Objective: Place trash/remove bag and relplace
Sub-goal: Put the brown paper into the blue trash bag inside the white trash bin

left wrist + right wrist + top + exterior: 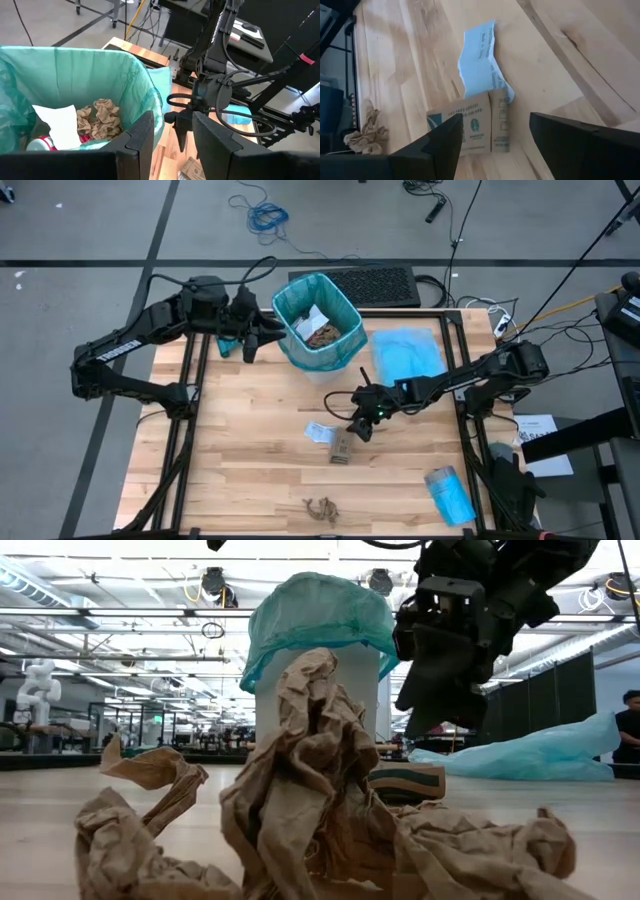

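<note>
Your right gripper [360, 423] hangs fingers-down and spread over the flat brown sleeve [468, 128] and the pale blue scrap [483, 56], holding nothing. Both lie flush on the surface [240, 450] and touch or overlap at one edge, so I'd expect two failure modes: pads skate off the flat sleeve without getting under it, or you pinch both and the scrap drops on the way to the bin [318, 322].

Left gripper [248, 335] sits just beside the bin's rim, partly spread; it isn't pinching the teal liner [80, 65].

Already in the bin: brown paper wads [100, 119], a white sheet [62, 127], a red-and-white bottle [42, 144].

The loose brown wad [322, 507] near the surface's front edge is well apart from either arm.

Hard to read: sleeve print, liner depth, and whether scrap lies over or under the sleeve. The low view is partly blocked by that wad.
</note>
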Tool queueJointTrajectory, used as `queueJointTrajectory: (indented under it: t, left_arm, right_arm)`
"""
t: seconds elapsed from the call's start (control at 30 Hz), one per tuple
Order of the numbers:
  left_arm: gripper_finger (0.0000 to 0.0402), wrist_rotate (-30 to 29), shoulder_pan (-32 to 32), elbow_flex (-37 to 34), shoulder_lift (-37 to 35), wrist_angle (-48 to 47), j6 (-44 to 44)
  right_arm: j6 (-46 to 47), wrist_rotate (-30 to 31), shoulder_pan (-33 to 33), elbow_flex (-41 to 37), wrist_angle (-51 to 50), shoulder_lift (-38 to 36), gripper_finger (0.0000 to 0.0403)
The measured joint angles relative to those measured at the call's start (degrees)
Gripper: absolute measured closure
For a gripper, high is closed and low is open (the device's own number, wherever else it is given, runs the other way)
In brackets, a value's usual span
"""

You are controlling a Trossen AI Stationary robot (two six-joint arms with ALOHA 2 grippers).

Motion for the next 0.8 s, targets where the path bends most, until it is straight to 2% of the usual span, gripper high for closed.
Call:
queueJointTrajectory:
  t: [0.23, 0.47, 0.7, 0.8]
  left_arm:
    - [0.027, -0.04, 0.0, -0.02, 0.0, 0.0, 0.04]
    - [0.027, -0.23, 0.0, -0.02, 0.0, -0.06, 0.07]
    - [0.027, -0.28, 0.0, -0.02, 0.0, -0.19, 0.13]
    - [0.027, -0.29, 0.0, -0.02, 0.0, -0.21, 0.2]
  right_arm:
    - [0.52, -0.24, 0.0, 0.02, 1.11, 3.95, 0.0179]
    - [2.31, -4.8, 0.24, 0.02, 7.28, 8.46, 0.0179]
    - [4.95, -4.48, 1.67, 0.1, 7.74, 10.69, 0.018]
    - [5.51, -3.82, 2.43, 0.17, 8.05, 11.09, 0.0196]
